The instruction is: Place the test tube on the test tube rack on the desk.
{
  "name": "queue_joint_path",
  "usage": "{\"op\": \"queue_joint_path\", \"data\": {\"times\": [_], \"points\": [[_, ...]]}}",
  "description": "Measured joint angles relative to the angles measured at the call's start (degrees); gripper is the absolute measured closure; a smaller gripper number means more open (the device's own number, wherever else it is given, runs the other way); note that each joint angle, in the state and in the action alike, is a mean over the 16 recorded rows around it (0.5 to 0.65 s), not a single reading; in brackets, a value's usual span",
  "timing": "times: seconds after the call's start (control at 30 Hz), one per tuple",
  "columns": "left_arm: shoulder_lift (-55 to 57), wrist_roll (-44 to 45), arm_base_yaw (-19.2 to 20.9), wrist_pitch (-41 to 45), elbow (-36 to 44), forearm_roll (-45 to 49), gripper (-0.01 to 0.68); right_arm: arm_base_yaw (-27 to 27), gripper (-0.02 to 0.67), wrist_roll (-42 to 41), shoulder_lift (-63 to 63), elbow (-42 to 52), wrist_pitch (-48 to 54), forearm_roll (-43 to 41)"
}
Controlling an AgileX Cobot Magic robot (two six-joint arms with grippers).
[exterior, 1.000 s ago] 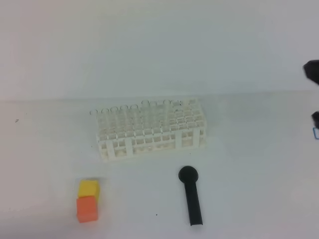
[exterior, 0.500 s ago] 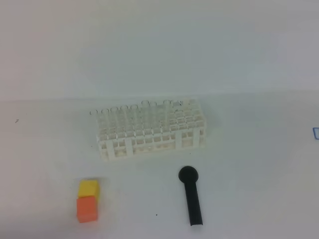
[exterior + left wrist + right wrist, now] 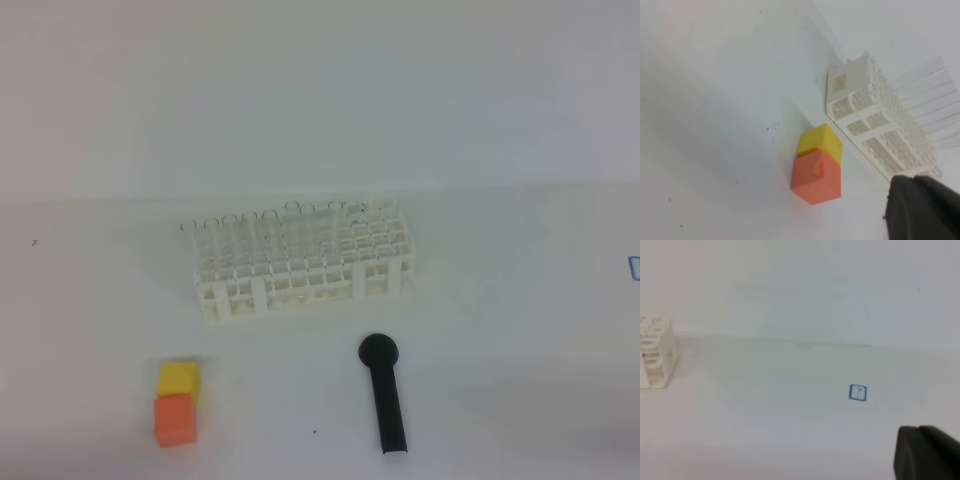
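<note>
The white lattice test tube rack (image 3: 303,265) stands in the middle of the white desk (image 3: 500,330). Clear glass test tubes (image 3: 292,209) stand upright in its back rows, and I cannot single out one as the task's tube. The left wrist view shows the rack's end (image 3: 875,120) with the tubes (image 3: 925,82) sticking out of it. Neither arm appears in the exterior high view. Only a dark corner of the left gripper (image 3: 922,210) and of the right gripper (image 3: 927,452) shows in each wrist view, both shut, with nothing seen in them.
A black round-headed tool (image 3: 385,395) lies in front of the rack, right of centre. A yellow block (image 3: 178,378) touches an orange block (image 3: 175,420) at the front left. A small blue square mark (image 3: 857,392) is on the desk at the far right.
The dark shape of the right arm at the right edge of the exterior high view one second ago has gone out of view. Nothing on the desk has moved.
</note>
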Motion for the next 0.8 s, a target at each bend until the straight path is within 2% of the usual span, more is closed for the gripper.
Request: {"op": "queue_joint_path", "data": {"times": [0.43,0.8], "points": [[0.1,0.0,0.0,0.2,0.0,0.1,0.674,0.0,0.65,-4.4,-14.4,2.6,17.3,-0.1],[0.1,0.0,0.0,0.2,0.0,0.1,0.674,0.0,0.65,-3.0,-14.8,2.5,21.2,-0.3]]}}
